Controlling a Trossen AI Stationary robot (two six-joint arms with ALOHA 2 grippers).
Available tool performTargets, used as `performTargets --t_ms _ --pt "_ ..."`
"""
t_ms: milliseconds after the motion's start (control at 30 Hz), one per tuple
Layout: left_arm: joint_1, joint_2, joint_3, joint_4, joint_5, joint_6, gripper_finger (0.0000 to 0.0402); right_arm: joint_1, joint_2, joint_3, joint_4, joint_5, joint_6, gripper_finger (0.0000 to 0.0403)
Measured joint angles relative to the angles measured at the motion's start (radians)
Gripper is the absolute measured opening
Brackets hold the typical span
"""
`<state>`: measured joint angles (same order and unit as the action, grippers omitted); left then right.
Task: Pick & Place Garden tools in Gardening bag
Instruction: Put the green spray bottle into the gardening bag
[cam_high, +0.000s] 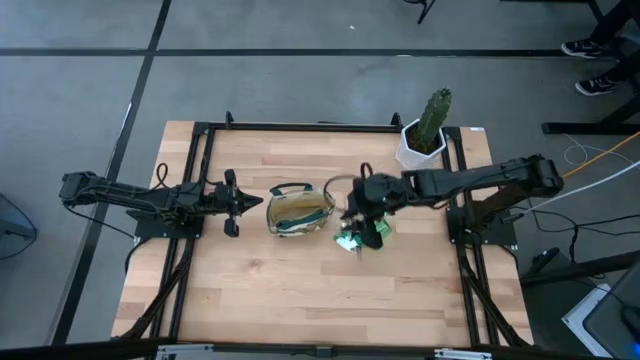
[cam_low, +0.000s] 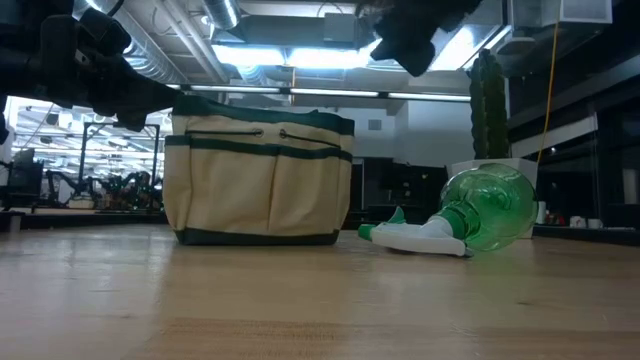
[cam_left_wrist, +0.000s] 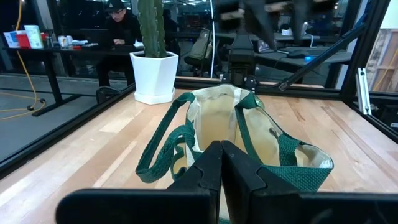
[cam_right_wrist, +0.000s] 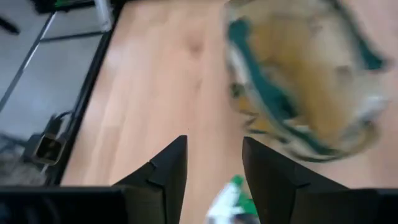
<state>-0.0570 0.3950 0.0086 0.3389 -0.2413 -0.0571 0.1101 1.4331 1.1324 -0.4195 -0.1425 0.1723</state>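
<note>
The beige gardening bag (cam_high: 300, 210) with dark green trim stands upright on the table's middle, its mouth open; it also shows in the low view (cam_low: 260, 180). My left gripper (cam_high: 262, 205) is at the bag's left rim, its fingers shut (cam_left_wrist: 221, 152). A green spray bottle (cam_low: 485, 210) with a white trigger head (cam_low: 415, 235) lies on its side right of the bag (cam_high: 360, 238). My right gripper (cam_high: 358, 210) is open and empty, well above the bottle; in its wrist view (cam_right_wrist: 214, 168) the bottle's head (cam_right_wrist: 227, 199) shows below between the fingers. My left gripper is shut at the bag's upper rim (cam_left_wrist: 273, 168) on the side toward the table's left edge. It comes level from the left. Its fingertips stop just short of the bag. The bag stands upright with its base on the table.
A cactus in a white faceted pot (cam_high: 425, 135) stands at the far right corner. Black frame rails (cam_high: 205, 130) run along the table's edges. A person (cam_left_wrist: 121, 25) sits at a desk beyond the table. Bare wood (cam_high: 320, 290) lies toward the near edge.
</note>
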Motion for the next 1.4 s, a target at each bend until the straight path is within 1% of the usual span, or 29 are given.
performTargets --t_ms 167,233,400,600,800,933,1100,1233,1400 --pt "0.0 0.0 0.0 0.0 0.0 0.0 0.0004 0.076 0.031 0.0 -0.028 0.007 -0.013 0.0156" --pt "0.0 0.0 0.0 0.0 0.0 0.0 0.0004 0.095 0.047 0.0 -0.057 0.035 -0.051 0.0156" --pt "0.0 0.0 0.0 0.0 0.0 0.0 0.0004 0.134 0.092 0.0 -0.131 0.043 -0.084 0.0156" --pt "0.0 0.0 0.0 0.0 0.0 0.0 0.0004 0.16 0.168 0.0 -0.21 0.045 -0.137 0.0156" --pt "0.0 0.0 0.0 0.0 0.0 0.0 0.0004 0.158 0.236 0.0 -0.213 0.047 -0.16 0.0158" --pt "0.0 0.0 0.0 0.0 0.0 0.0 0.0004 0.141 0.264 0.0 -0.21 0.053 -0.125 0.0177" --pt "0.0 0.0 0.0 0.0 0.0 0.0 0.0004 0.122 0.272 0.0 -0.233 0.057 -0.111 0.0219" --pt "0.0 0.0 0.0 0.0 0.0 0.0 0.0004 0.119 0.272 0.0 -0.234 0.091 -0.197 0.0245" --pt "0.0 0.0 0.0 0.0 0.0 0.0 0.0004 0.119 0.276 0.0 -0.235 0.161 -0.31 0.0253"
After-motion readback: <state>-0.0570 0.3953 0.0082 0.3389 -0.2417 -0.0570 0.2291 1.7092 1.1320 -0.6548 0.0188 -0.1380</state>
